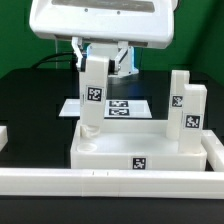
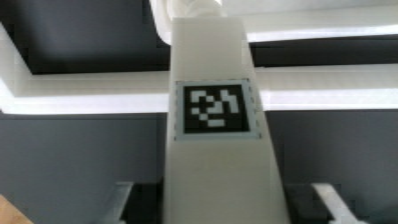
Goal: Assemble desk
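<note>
While end effector [image 1: 97,55] grasps upper end of square white leg [image 1: 93,95], fingertips visible on both sides of leg, arm body cut off above. Leg upright over corner of desk top [image 1: 135,150] at exterior view's left; seating in socket unclear. Two legs [image 1: 186,113] stand at right. Marker board [image 1: 112,106] partly hidden behind. Rail [image 1: 110,180] edges black table [image 1: 30,95].

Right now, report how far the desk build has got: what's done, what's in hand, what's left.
Done: two legs stand upright on the desk top at the exterior view's right; whether they are fully seated cannot be told. In hand: the gripper holds a third leg upright, its jaws closed on it, its lower end at the top's far-left corner. Left: finishing that leg; no fourth leg shows.
</note>
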`<act>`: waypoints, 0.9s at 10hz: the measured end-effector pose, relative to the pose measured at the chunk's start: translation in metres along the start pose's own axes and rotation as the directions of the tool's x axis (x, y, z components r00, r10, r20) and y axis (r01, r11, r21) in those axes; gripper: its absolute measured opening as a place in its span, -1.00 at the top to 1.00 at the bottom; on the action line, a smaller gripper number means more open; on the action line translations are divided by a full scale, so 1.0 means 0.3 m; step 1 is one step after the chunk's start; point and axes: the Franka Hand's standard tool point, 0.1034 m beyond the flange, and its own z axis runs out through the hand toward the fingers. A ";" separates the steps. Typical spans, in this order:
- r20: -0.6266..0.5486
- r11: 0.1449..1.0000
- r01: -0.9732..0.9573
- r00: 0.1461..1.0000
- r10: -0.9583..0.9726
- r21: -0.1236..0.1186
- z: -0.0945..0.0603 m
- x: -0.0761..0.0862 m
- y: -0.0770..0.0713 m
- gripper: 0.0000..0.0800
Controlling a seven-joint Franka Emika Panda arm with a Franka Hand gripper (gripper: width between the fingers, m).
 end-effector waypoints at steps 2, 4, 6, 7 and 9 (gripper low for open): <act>0.007 1.000 0.008 1.000 -0.008 -0.011 0.030 -0.008 0.004 0.27; 0.016 1.000 0.014 1.000 -0.014 -0.019 0.056 -0.017 0.006 0.27; 0.022 1.000 0.014 1.000 -0.013 -0.024 0.069 -0.023 0.016 0.27; 0.025 1.000 0.015 1.000 -0.015 -0.025 0.074 -0.028 0.016 0.27; 0.030 0.999 0.017 0.999 -0.016 -0.028 0.082 -0.036 0.016 0.27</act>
